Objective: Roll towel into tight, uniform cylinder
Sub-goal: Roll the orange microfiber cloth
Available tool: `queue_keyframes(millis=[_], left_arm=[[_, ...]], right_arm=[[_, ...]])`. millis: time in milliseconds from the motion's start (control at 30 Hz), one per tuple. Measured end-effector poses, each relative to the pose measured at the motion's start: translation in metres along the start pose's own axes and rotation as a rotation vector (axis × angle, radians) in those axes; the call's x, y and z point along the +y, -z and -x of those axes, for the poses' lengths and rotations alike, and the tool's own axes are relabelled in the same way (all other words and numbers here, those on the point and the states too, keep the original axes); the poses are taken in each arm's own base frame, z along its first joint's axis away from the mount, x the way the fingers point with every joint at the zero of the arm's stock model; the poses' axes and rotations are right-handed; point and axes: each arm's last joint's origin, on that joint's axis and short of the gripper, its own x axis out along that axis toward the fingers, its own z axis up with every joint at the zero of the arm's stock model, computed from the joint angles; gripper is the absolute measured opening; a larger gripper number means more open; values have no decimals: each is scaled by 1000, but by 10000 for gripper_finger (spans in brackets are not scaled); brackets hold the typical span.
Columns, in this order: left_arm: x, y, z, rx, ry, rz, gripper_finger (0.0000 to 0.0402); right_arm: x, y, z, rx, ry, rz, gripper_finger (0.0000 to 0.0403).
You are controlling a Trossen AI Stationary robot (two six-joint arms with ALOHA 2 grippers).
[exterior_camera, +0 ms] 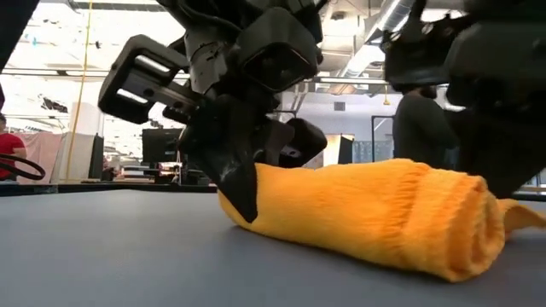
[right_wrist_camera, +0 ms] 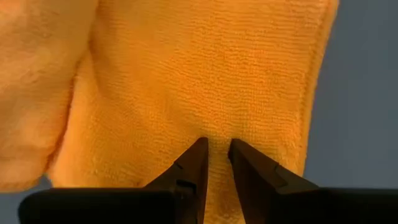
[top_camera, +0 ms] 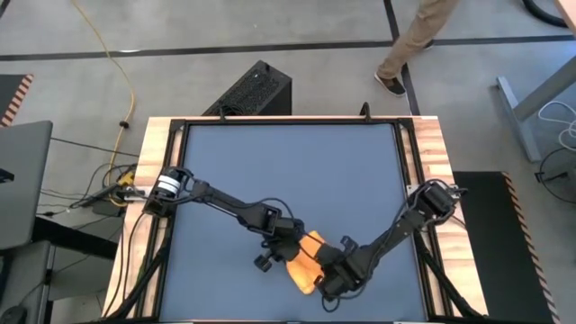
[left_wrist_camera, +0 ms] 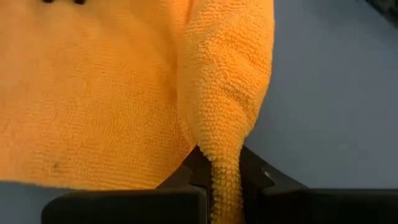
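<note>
The towel lies near the front edge of the dark blue tabletop, a bit right of centre, w/ both arms meeting over it. From the low view it's a short, fat roll lying on its side, one end showing spiral layers, a loose flap trailing flat off that end.

Left gripper sits at the towel's left end, reaching in from the table's left side. Its wrist cam shows the two dark fingers closed tight on a narrow pinched ridge of yellow cloth; rest of the cloth spreads flat beside that ridge, bare tabletop on the other side.

Right gripper is at the towel's right end, arm coming in from the table's right side. Its wrist cam: fingers part open, a small gap between them, w/ nothing held and the tips over the flat cloth; a thicker rolled bulge lies off to one side.

Beyond the table's far edge, a person's leg and shoe on the floor, and a black box just behind the table frame.
</note>
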Motion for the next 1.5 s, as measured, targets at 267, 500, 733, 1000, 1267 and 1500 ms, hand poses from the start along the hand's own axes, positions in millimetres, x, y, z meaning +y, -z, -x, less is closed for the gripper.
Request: queue_keyframes(millis=[267, 500, 733, 1000, 1267, 1500], left_arm=[[23, 12, 11, -29, 36, 312, 16], [45, 28, 25, -34, 90, 666, 16], [50, 36, 29, -4, 116, 744, 16], [52, 40, 31, 17, 120, 812, 16], [53, 41, 32, 18, 116, 840, 16], [54, 41, 32, 14, 114, 809, 50]], right_arm=[[-16, -25, 25, 4, 25, 158, 100], [-17, -31, 48, -91, -40, 121, 100], [16, -22, 50, -309, -200, 191, 101], [32, -24, 27, -369, -216, 362, 135], [28, -34, 19, -341, -210, 396, 229], [32, -26, 2, -293, -195, 381, 254]])
